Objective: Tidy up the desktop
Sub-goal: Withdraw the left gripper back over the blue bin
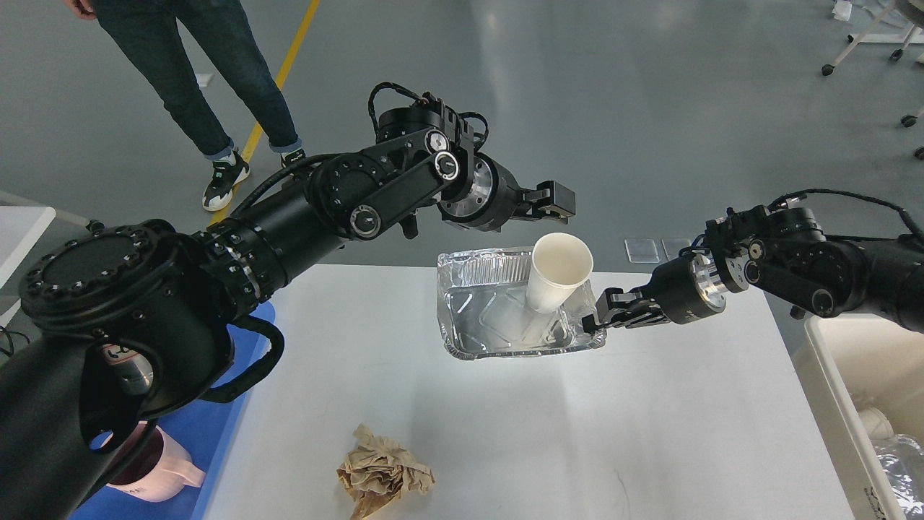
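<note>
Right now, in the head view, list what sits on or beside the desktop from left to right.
Blue tray → crumpled brown paper → foil container holding the paper cup → cream bin.

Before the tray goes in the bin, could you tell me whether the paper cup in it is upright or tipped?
Upright, leaning slightly: the paper cup stands on its base inside the foil tray, mouth facing up.

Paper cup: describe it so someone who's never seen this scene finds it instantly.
Start from the white desktop and find the shiny foil tray near its far edge, gripped at its right rim by the right gripper. The paper cup stands tilted inside that tray. It is the only plain white open-topped cylinder, unlike the crumpled brown paper nearer the camera.
</note>
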Robot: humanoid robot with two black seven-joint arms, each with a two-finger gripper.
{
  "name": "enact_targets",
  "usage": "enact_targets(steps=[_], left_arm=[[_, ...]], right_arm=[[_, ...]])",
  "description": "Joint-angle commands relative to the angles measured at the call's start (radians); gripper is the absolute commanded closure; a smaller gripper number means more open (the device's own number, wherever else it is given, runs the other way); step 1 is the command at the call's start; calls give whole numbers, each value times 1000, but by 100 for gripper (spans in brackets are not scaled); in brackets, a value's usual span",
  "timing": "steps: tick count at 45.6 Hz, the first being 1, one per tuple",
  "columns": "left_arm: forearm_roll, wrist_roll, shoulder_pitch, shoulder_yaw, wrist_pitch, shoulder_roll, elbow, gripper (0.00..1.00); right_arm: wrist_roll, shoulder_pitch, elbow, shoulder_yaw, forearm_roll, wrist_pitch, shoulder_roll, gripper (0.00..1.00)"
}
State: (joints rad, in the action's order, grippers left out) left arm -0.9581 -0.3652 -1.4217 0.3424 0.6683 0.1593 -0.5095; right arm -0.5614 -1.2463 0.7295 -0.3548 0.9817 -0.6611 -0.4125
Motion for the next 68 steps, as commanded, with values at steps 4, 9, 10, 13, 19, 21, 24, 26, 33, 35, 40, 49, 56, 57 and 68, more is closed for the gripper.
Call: enact_targets(steps=[4, 9, 10, 13, 19, 21, 24, 26, 33, 35, 40, 49, 56, 57, 68], left_arm=[[-1, 244, 9, 0, -4, -107, -21, 1], [-1, 342, 20, -13, -3, -222, -93, 1], [-1, 353, 29, -13, -1, -253, -118, 1], [-2, 358, 56, -13, -3, -329, -194, 1], [-10, 358, 150, -11, -18, -470, -351, 1], [-10, 358, 174, -13, -39, -517, -406, 1], [-11, 353, 219, -13, -56, -596, -495, 1], [-17, 351, 259, -13, -62, -658, -556, 1], [-30, 354, 359, 4, -84, -875, -750, 1], [-30, 354, 378, 3, -81, -947, -805, 1], [-28, 350, 415, -2, -62, -1139, -940, 1], [-28, 413, 431, 4, 46, -1503, -1087, 1], [-28, 604, 426, 32, 126, -1644, -1086, 1], [-28, 623, 423, 35, 140, -1661, -1086, 1], [-30, 703, 418, 66, 194, -1779, -1075, 1]], right_arm=[[2, -5, 4, 0, 0, 0, -2, 100], [2, -5, 4, 0, -1, 0, -9, 100], [2, -5, 2, 0, 0, 0, -12, 100], [2, -7, 4, 0, -1, 0, -14, 100], [3, -5, 2, 0, -1, 3, -17, 100], [3, -7, 2, 0, 0, 3, -22, 100], [3, -5, 2, 0, 0, 5, -25, 100], [3, -5, 2, 0, -1, 5, -25, 100], [3, -5, 2, 0, 0, 5, -25, 100], [3, -5, 2, -1, 0, 5, -26, 100], [3, -5, 4, -1, 0, 5, -31, 100], [3, -10, 2, -1, 0, 3, -29, 100], [3, -15, 4, -1, 0, 3, -31, 100], [3, -15, 4, -1, 0, 3, -32, 100], [3, -16, 5, -1, 0, 1, -37, 100]])
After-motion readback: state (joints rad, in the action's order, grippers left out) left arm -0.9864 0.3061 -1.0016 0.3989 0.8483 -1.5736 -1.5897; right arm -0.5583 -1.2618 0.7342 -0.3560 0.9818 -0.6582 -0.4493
